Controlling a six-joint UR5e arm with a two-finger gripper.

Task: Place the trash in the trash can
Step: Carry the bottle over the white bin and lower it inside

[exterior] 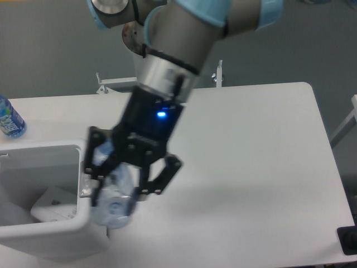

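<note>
Crushed bottle (pixel 114 195) sits clamped in your end effector (pixel 124 187), held over the right rim of the trash can (pixel 56 237); the crumpled wrapper (pixel 53 205) lies inside.

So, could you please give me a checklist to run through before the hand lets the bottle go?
1. Bottle held by the hand: ok.
2. Bottle fully over the bin opening: not ok, it hangs at the right rim by the grey handle.
3. Room in the bin: ok, only the white wrapper lies inside.
4. Bottle clear of the rim: cannot tell.
5. Small blue bottle out of the way: ok, at the table's far left edge.
</note>
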